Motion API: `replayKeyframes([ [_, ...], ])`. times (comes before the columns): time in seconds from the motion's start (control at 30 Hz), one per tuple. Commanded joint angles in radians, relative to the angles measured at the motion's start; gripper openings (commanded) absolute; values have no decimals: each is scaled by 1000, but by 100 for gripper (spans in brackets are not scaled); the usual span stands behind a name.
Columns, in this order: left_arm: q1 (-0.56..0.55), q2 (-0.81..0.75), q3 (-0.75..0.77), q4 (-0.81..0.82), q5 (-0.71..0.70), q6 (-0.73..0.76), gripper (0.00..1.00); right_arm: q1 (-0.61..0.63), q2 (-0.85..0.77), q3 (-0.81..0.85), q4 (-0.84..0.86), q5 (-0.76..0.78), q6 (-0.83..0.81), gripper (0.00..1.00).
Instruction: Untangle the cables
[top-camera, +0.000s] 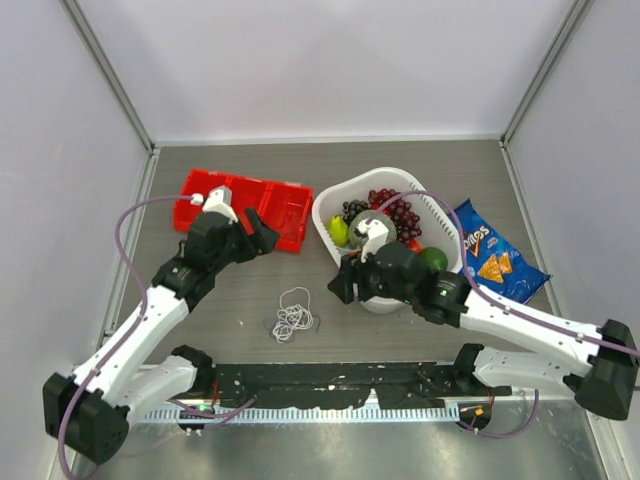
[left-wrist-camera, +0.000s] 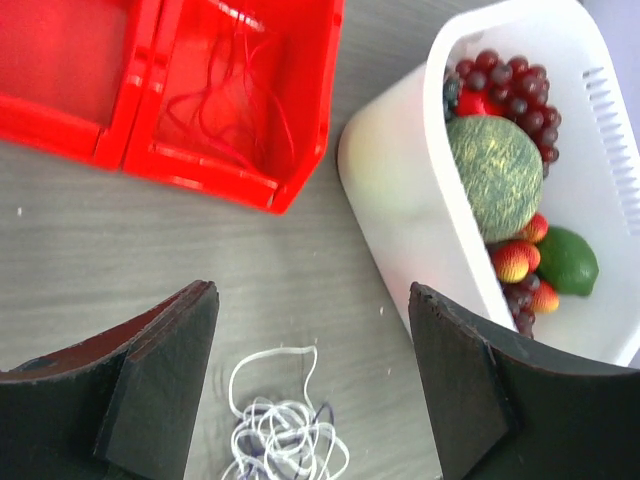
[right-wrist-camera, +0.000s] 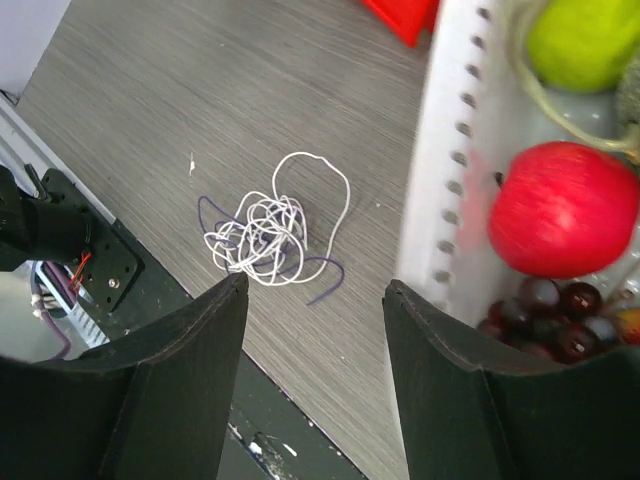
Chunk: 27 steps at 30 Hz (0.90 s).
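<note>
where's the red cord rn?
Left wrist view: the thin red cord lies inside the red plastic bin, in the compartment nearest the white plastic basket.

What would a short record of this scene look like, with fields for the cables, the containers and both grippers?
cable tangle: white and purple strands knotted together, loose on the table between the arms
red cable: inside one compartment of the red bin, apart from the tangle
white basket: holds fruit; a pale cable seen in it
chip bag: flat on the table, right of the basket
left gripper: open, empty, above the table near the bin
right gripper: open, empty, beside the basket
</note>
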Motion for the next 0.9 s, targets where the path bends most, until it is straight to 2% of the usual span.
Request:
replayKeyframes([
  [0.0,4,-161,-100,-95,33,-21,82,59,151,49,132,23,8,62],
  [0.1,4,-283,-163,-152,-51,-56,83,139,322,141,120,153,16,58],
  [0.2,6,-394,-215,-198,-108,-105,83,184,420,213,91,268,26,57],
  [0.3,6,-491,-253,-247,-138,-148,82,198,503,256,98,272,46,54],
  [0.4,6,-528,-298,-226,-99,-151,82,207,535,229,159,238,86,52],
  [0.47,4,-517,-310,-220,-69,-156,81,213,546,208,183,229,103,51],
  [0.53,6,-485,-327,-194,-27,-163,80,213,555,194,183,236,108,46],
  [0.67,6,-384,-393,-56,104,-199,78,214,566,180,198,223,108,39],
  [0.77,4,-240,-414,82,195,-211,71,219,578,169,213,200,114,37],
  [0.87,3,-97,-387,136,223,-193,68,236,585,151,224,206,117,37],
])
